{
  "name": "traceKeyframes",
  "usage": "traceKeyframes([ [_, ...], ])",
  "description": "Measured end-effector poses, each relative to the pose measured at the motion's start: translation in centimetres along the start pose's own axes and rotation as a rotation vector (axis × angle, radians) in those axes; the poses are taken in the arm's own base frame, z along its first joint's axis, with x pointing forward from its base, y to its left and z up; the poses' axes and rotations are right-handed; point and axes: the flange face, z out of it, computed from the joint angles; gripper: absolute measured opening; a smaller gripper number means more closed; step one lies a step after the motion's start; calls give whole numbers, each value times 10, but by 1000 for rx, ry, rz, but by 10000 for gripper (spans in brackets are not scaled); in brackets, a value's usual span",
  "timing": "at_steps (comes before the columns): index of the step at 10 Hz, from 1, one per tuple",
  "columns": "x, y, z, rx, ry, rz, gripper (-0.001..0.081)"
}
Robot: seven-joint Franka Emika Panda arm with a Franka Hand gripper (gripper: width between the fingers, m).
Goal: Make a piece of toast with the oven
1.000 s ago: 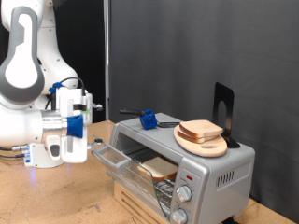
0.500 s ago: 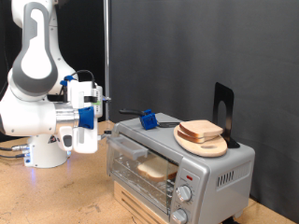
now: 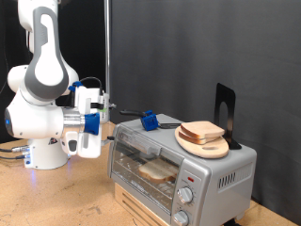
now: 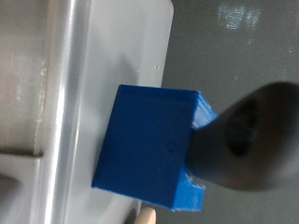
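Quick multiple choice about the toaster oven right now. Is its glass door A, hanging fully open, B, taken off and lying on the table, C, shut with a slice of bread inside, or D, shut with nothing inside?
C: the oven has its glass door upright and closed, and a pale slice of bread shows through it on the rack.
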Motion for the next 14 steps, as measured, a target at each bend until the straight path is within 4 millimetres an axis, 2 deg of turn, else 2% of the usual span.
traceKeyframes([
  [4, -2, -19, -56, 55, 129, -28, 682],
  [5, -4, -26, -64, 46, 166, -37, 682],
  [6, -5, -24, -63, 50, 155, -33, 682],
  [8, -5, -26, -60, 46, -6, 25, 682],
  [10, 24, -25, -68, 70, -26, 114, 682],
  [14, 84, -21, -86, 113, 195, 162, 682],
])
